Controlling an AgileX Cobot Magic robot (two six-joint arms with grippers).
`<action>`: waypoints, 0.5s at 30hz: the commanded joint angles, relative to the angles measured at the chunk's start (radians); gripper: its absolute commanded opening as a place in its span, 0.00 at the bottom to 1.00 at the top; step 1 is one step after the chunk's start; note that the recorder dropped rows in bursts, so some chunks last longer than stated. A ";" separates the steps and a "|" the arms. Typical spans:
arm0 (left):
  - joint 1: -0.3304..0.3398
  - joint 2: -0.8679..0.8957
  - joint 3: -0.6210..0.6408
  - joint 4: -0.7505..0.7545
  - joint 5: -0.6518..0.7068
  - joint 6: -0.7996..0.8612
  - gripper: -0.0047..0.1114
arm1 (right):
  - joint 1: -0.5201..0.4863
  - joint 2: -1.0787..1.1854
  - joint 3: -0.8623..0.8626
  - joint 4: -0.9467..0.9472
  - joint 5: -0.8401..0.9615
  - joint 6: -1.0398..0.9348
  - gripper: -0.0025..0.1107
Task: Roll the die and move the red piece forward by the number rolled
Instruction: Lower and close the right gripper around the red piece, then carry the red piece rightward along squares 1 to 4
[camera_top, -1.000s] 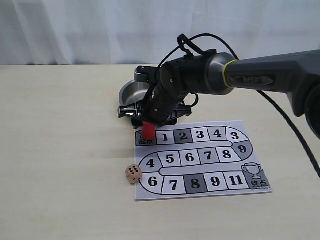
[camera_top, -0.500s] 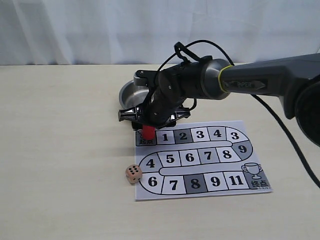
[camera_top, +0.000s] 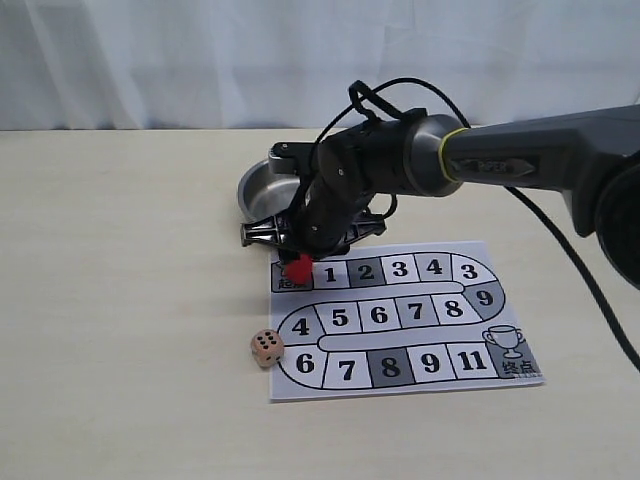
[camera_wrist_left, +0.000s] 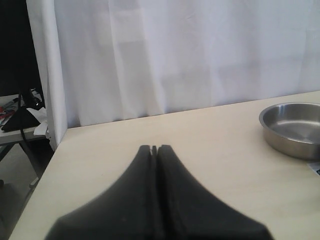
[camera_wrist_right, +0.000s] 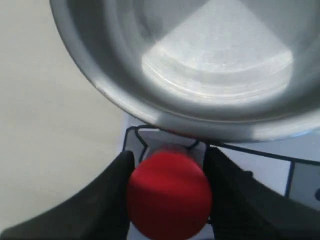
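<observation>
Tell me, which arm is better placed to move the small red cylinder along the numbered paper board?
Right. The right gripper straddles the small red cylinder, pressing on both its sides. The left gripper is shut over the pale tabletop, with that cylinder nowhere in its camera view.

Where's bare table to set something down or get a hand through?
Widest free patch: table left of the bowl and die, exterior view. Also the strip between the board and the near table edge. Crowded: the board's start corner by the bowl, where the right end effector grips the red piece; its arm overhangs the right side.
</observation>
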 joint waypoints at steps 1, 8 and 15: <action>-0.001 0.000 0.002 -0.002 -0.006 -0.006 0.04 | -0.018 -0.038 -0.002 -0.069 0.106 -0.011 0.06; -0.001 0.000 0.002 0.004 -0.006 -0.006 0.04 | -0.026 -0.080 0.001 -0.135 0.153 -0.011 0.06; -0.001 0.000 0.002 0.004 -0.006 -0.006 0.04 | -0.026 -0.016 0.002 -0.131 0.151 -0.006 0.06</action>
